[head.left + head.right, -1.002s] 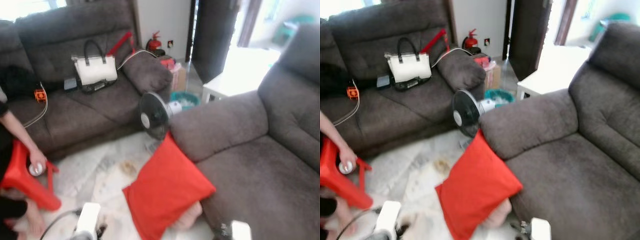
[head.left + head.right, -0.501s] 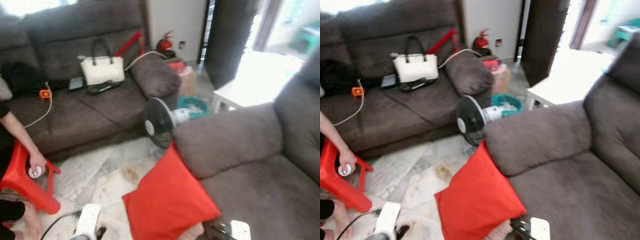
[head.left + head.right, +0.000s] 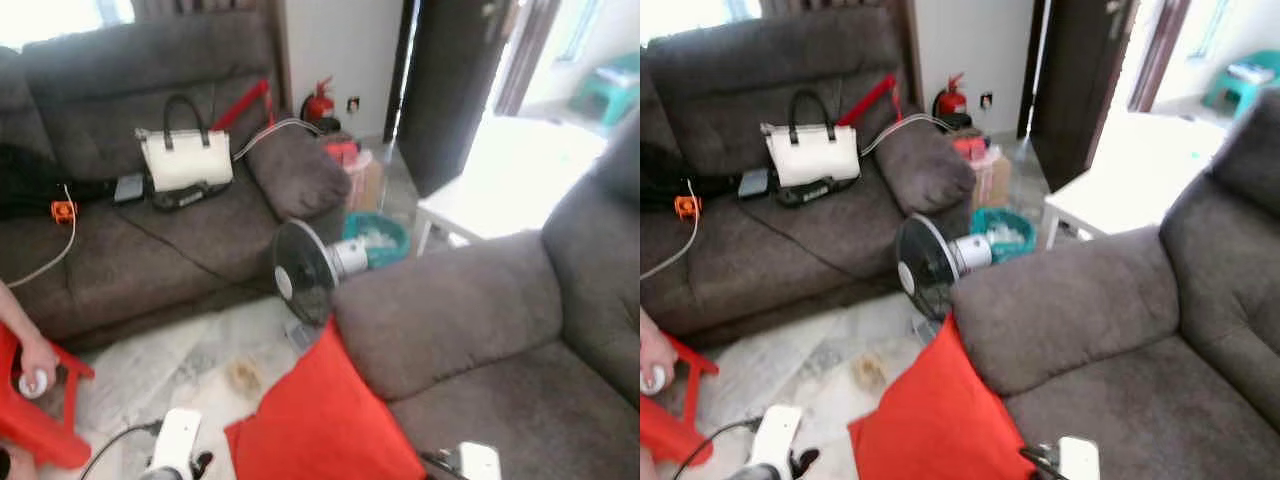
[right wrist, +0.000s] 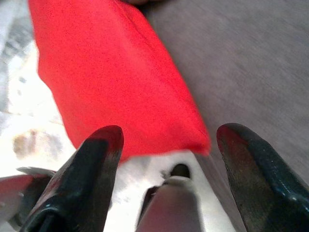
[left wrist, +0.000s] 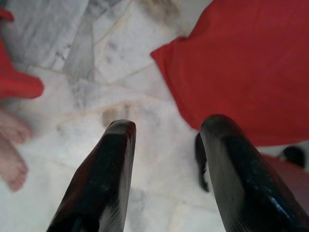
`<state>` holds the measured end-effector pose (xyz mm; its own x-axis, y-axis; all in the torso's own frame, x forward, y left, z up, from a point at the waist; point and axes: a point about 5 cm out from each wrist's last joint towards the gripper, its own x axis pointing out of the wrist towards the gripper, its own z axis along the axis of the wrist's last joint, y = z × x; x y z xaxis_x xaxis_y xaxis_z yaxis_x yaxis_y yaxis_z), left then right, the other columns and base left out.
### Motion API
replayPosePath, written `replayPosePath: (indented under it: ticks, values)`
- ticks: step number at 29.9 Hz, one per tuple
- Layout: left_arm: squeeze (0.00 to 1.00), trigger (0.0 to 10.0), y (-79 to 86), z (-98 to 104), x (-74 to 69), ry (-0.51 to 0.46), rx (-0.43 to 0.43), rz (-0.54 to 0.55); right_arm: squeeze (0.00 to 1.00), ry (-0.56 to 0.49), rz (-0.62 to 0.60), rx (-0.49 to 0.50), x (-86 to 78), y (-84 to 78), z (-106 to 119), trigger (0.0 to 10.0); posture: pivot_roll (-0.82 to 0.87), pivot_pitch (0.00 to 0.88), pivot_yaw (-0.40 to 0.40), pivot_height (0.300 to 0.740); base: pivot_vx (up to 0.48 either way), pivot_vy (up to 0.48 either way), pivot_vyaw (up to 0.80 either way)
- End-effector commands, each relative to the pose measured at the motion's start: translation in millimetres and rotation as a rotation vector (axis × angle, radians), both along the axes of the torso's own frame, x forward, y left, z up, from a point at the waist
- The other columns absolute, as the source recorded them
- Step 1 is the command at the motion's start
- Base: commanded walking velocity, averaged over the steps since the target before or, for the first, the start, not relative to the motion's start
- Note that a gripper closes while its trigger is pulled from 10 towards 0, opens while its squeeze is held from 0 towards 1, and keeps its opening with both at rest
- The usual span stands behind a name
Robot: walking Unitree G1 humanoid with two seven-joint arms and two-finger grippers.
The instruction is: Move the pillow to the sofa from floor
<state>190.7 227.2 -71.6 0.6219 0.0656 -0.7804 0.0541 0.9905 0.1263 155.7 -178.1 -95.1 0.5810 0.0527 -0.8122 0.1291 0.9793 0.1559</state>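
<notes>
The red pillow [image 3: 320, 425] lies on the pale marble floor [image 3: 190, 365], its upper corner leaning against the front of the near grey sofa [image 3: 450, 310], just below a small standing fan [image 3: 300, 272]. The left gripper [image 5: 166, 169] hangs over bare floor beside the pillow's edge, fingers apart and empty. The right gripper [image 4: 166, 169] hovers above the pillow where it meets the sofa, fingers also spread. A person's hand [image 3: 35, 372] rests on what looks like a red stool [image 3: 30, 425]. A white handbag [image 3: 185, 160] sits on the far sofa [image 3: 120, 230].

Pale marble floor [image 3: 190, 350], dark door [image 3: 450, 90]
</notes>
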Motion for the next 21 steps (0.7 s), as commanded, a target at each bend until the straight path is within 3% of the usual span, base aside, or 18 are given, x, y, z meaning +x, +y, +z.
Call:
replayPosePath:
  ticks: [1,12,21]
  values:
    - [0.0,10.0,-6.4,-0.6,1.8,0.0,-0.005,-0.023,0.0,0.014,-0.006,-0.032,-7.5,-11.7,-1.4,10.0,0.08,0.0,0.002,0.74,0.0,0.0,0.0]
    - [0.0,10.0,-6.4,-0.7,1.5,0.001,-0.003,-0.02,0.0,0.014,-0.01,-0.028,-7.7,-12.0,-1.5,10.0,0.08,0.002,-0.001,0.74,0.0,0.0,0.73]
    - [0.0,10.0,-6.6,-0.8,1.3,0.0,-0.004,-0.02,0.0,0.015,-0.026,-0.023,-8.3,-12.2,-1.7,10.0,0.08,0.003,-0.002,0.74,0.0,0.0,0.0]
